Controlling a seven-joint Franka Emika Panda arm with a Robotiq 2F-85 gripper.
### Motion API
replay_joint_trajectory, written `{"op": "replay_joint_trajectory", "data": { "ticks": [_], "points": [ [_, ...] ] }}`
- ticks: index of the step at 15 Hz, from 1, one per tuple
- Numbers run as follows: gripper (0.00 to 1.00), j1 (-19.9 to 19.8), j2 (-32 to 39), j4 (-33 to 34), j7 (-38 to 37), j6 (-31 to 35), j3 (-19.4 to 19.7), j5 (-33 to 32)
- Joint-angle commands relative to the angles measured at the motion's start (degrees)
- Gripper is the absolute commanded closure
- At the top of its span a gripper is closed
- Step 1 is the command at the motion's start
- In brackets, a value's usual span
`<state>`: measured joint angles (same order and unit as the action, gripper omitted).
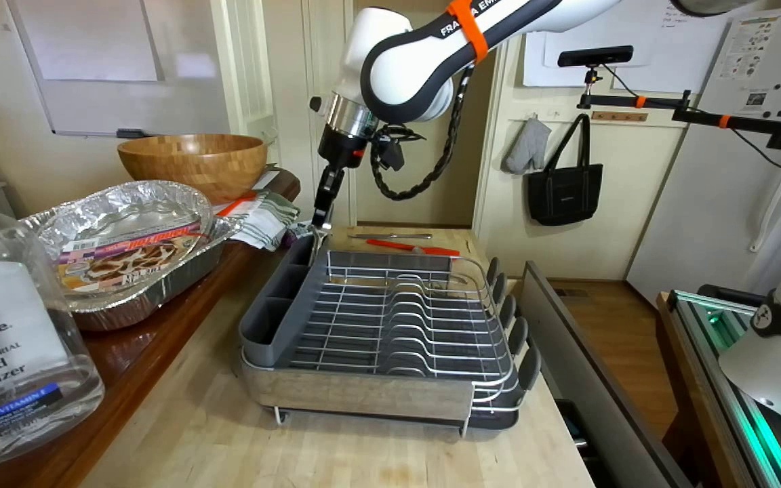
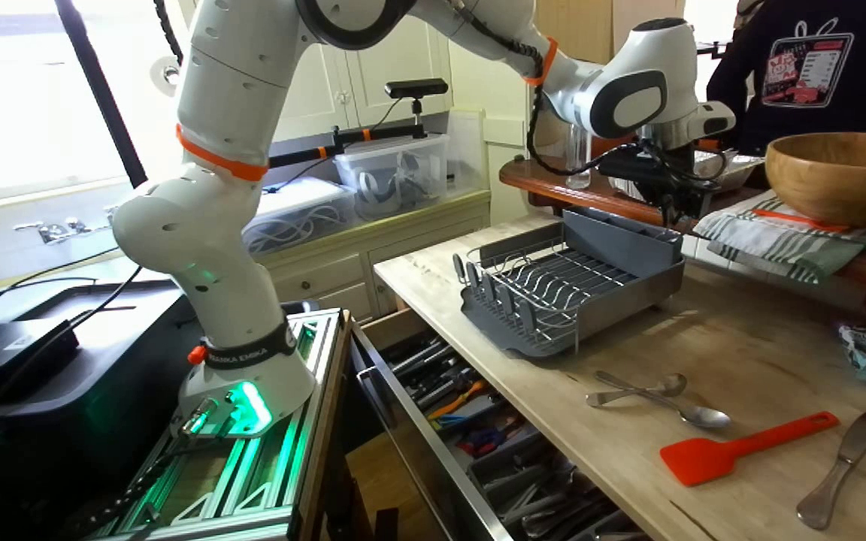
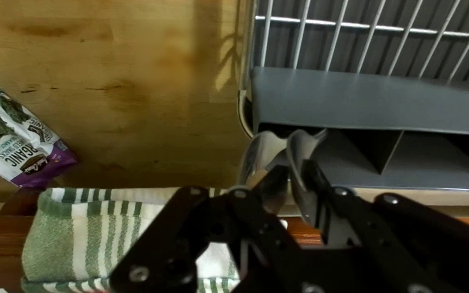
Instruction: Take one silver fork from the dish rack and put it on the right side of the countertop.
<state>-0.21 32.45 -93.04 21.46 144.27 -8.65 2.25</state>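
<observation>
The silver wire dish rack (image 1: pixel 363 393) stands on the light wooden countertop (image 1: pixel 363 454), with a grey utensil holder (image 1: pixel 275 298) along one long side. My gripper (image 1: pixel 323 220) points down over the far end compartment of that holder; it also shows in an exterior view (image 2: pixel 677 214). In the wrist view two shiny silver utensils stand in that compartment. One utensil (image 3: pixel 301 142) rises between my parted fingers (image 3: pixel 296 165), close against one finger, with a gap to the other finger. The second utensil (image 3: pixel 259 148) is outside the fingers. I cannot tell forks from spoons here.
A red spatula (image 2: pixel 749 447), a knife (image 2: pixel 843 466) and two spoons (image 2: pixel 704 415) lie beyond the rack. A snack bag (image 3: pixel 23 142) lies nearby. A striped towel (image 3: pixel 92 232), wooden bowl (image 1: pixel 194 163) and foil tray (image 1: pixel 126 298) sit on the adjoining shelf. A drawer (image 2: pixel 433 436) is open.
</observation>
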Motion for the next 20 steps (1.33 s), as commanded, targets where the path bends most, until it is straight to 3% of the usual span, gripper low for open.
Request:
{"op": "replay_joint_trajectory", "data": {
  "ticks": [1, 20],
  "points": [
    [1.0, 0.75, 0.11, 0.47, -1.44, -3.58, 0.09, -0.64],
    [0.98, 0.45, -4.7, 4.45, -6.54, -15.51, 1.64, 0.08]
  ]
}}
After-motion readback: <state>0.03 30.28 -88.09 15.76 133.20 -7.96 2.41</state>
